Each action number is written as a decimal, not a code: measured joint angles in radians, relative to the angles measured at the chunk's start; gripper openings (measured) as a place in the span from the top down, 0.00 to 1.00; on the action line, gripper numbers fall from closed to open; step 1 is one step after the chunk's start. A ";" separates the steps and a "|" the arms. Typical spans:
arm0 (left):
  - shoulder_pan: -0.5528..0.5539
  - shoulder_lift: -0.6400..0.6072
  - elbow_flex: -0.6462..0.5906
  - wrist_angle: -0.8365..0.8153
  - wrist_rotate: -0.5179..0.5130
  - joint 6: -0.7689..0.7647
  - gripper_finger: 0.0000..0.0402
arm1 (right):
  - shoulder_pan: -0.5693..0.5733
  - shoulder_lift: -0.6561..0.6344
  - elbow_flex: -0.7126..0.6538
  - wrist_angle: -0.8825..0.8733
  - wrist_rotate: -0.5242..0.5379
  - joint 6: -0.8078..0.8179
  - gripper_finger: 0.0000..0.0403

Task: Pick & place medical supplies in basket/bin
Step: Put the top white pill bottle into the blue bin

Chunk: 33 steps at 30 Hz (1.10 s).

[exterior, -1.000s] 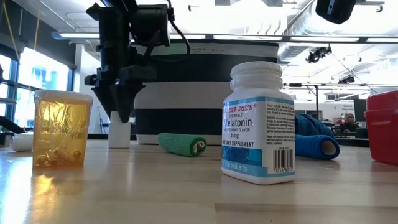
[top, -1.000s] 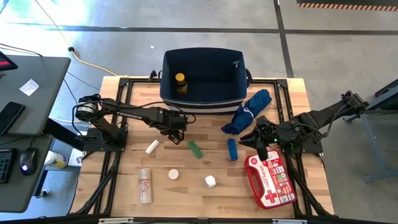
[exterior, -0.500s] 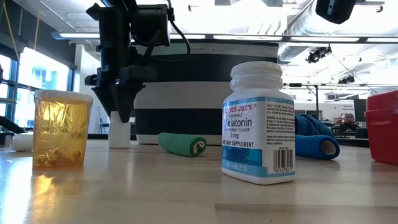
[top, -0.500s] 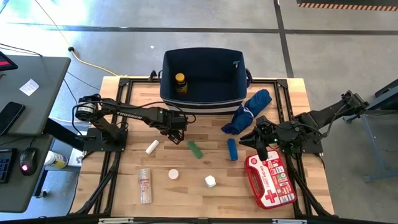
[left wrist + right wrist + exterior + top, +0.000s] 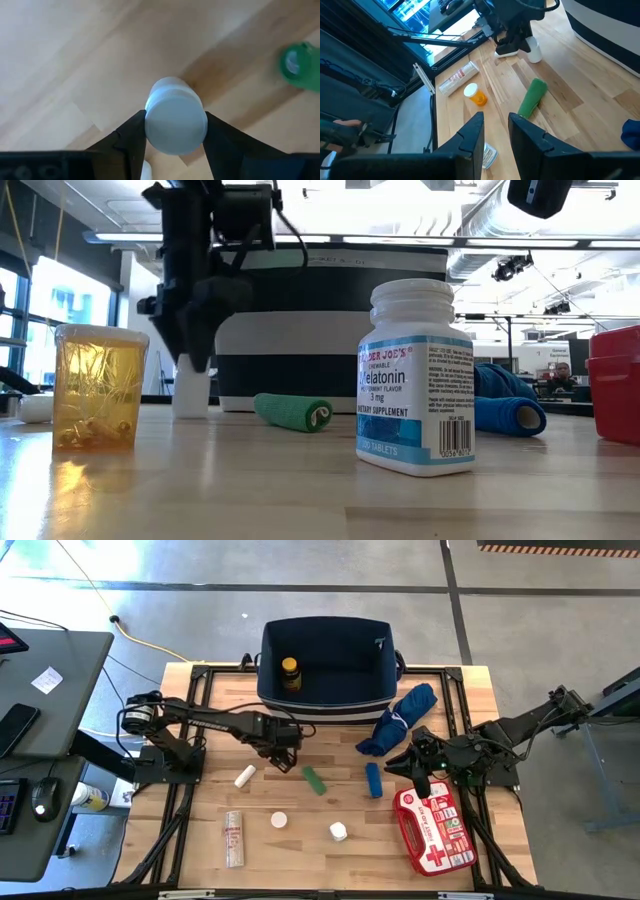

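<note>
My left gripper (image 5: 283, 743) stands in front of the navy-blue bin (image 5: 325, 690), fingers pointing down, shut on a small white bottle (image 5: 176, 122) that stands upright on the table (image 5: 191, 394). My right gripper (image 5: 417, 773) waits open at the far end of the red-and-white first aid pouch (image 5: 437, 832), touching nothing. An amber yellow-capped bottle (image 5: 290, 672) stands inside the bin. On the table lie a green roll (image 5: 314, 780), a blue roll (image 5: 373, 780), a white tube (image 5: 245, 776), an amber vial (image 5: 279, 820), a white melatonin bottle (image 5: 339, 831) and a flat pale box (image 5: 234, 838). My left gripper pinches the white bottle at its cap (image 5: 150, 117), one finger on each side, coming from above and pointing down. The bottle is upright, and its base (image 5: 190, 414) still rests on the table.
A royal-blue fabric bundle with white trim (image 5: 400, 718) lies right of the bin. Dark frame rails (image 5: 190, 740) run along the table's left and right sides. Bare wood shows along the near edge (image 5: 330, 870). A desk with a mouse (image 5: 40, 798) stands to the left.
</note>
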State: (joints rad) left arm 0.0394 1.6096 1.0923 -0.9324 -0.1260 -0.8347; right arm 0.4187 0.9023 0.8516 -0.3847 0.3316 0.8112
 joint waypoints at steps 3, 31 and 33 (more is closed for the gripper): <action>-0.004 -0.003 0.069 -0.032 0.037 0.007 0.48 | 0.000 0.000 0.000 0.000 -0.001 0.000 0.80; 0.274 0.012 0.865 -0.117 -0.131 0.746 0.50 | 0.000 0.000 0.000 0.000 0.210 0.130 0.80; 0.337 0.042 0.842 -0.107 -0.094 0.793 0.50 | 0.000 0.000 0.000 0.000 0.249 0.155 0.80</action>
State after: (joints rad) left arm 0.3765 1.6512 1.9344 -1.0396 -0.2199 -0.0418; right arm 0.4183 0.9023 0.8516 -0.3847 0.5806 0.9663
